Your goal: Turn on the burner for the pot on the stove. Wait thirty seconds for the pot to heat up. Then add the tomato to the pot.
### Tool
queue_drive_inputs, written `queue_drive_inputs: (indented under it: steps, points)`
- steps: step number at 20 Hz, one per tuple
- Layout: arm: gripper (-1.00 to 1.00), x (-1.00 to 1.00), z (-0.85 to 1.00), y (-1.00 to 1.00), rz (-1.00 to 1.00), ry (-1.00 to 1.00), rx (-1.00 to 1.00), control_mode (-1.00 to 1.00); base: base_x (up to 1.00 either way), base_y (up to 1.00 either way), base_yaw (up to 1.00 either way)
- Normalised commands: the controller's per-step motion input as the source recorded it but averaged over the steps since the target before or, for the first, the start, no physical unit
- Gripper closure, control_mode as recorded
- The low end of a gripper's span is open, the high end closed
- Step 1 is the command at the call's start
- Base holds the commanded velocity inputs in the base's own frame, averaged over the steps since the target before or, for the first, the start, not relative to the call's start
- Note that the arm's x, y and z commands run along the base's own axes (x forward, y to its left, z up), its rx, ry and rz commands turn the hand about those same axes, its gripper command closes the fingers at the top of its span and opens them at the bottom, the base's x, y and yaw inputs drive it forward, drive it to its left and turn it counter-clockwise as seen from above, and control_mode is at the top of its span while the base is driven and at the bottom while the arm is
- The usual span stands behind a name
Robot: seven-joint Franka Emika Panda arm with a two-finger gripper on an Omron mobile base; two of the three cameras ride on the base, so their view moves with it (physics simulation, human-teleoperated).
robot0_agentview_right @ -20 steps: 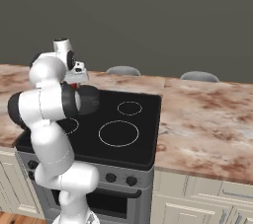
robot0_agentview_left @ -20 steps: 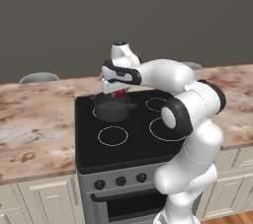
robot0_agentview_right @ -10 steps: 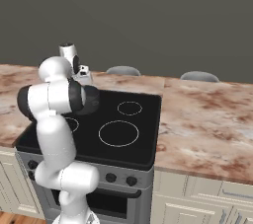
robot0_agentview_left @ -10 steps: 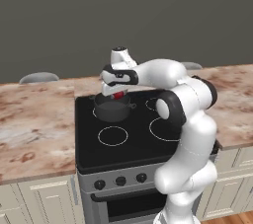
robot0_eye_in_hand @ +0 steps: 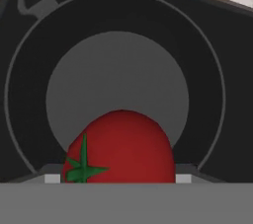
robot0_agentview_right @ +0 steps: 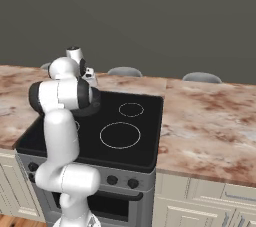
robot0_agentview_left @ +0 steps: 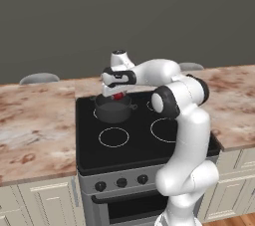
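So the pincer (robot0_agentview_left: 117, 95) is clamped on the tomato (robot0_eye_in_hand: 120, 148), jaws held apart only by the fruit between them. Compared with a second ago, the hand has dropped lower over the pot (robot0_agentview_left: 113, 109), where before it was already riding, just higher. That tells me the heating wait is probably over and we're on the last step, the drop.

From the hand view the tomato sits right at the fingertips, green stem star facing the camera, with the pot's grey floor directly beyond it and the rim circling all around, so it's pretty well centred over the pot. From the left base view the tomato is just above the pot's rim, not touching it.

The pot sits on its burner (robot0_eye_in_hand: 15, 119) at the back left of the stove (robot0_agentview_left: 124, 145), with the tabletop (robot0_agentview_left: 35, 120) to its left. Opening the jaws now should land it inside, I reckon.
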Motion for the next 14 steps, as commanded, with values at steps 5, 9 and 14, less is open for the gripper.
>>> queue_drive_inputs:
  steps: [5, 9, 14]
  points:
    - [1.00, 0.00, -0.22, 0.01, 0.00, 0.00, 0.00, -1.00, 0.00, 0.00, 0.00]
    - [1.00, 0.07, -0.23, 0.02, 0.00, 0.00, 0.00, -1.00, 0.00, 0.00, 0.00]
    - [1.00, 0.05, -0.12, 0.01, 0.03, -0.01, 0.00, -1.00, 0.00, 0.00, 0.00]
